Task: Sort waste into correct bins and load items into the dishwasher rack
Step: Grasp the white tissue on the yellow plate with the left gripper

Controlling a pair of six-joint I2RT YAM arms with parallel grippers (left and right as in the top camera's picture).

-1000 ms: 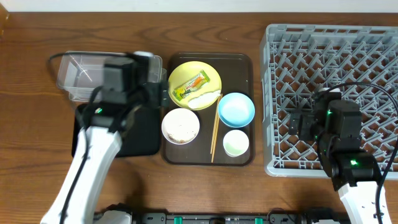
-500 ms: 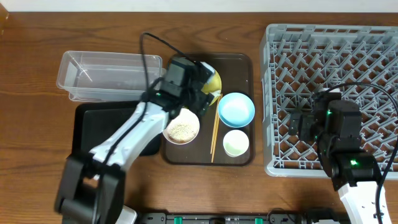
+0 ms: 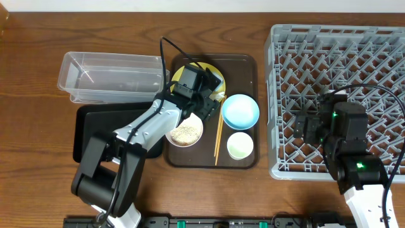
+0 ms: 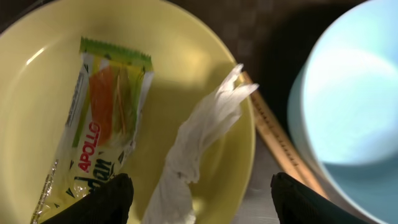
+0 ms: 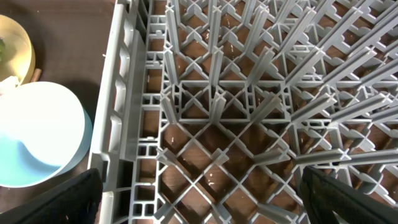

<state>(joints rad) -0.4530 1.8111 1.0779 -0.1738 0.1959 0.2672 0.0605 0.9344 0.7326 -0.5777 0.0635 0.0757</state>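
Over the yellow plate (image 4: 174, 50) my left gripper (image 4: 202, 208) hangs open. The crumpled white tissue (image 4: 199, 134) lies between its fingers, untouched. The green-and-orange wrapper (image 4: 102, 121) lies beside it on the plate. From above, the left gripper (image 3: 204, 96) hides most of the plate (image 3: 217, 81). The white bowl (image 3: 184, 130) holds rice scraps. The light-blue bowl (image 3: 240, 111), pale cup (image 3: 240, 145) and chopsticks (image 3: 218, 134) sit on the brown tray (image 3: 253, 66). My right gripper (image 5: 202, 199) is open and empty over the dishwasher rack (image 5: 249, 93).
The clear tub (image 3: 111, 75) stands at the back left, with the black tray (image 3: 92, 130) in front of it, partly under my left arm. The grey rack (image 3: 354, 57) fills the right side, and my right gripper (image 3: 305, 126) hovers above its left part.
My left arm swung right from above the clear tub to above the yellow plate, and its jaws narrowed a little. The right arm has not moved.
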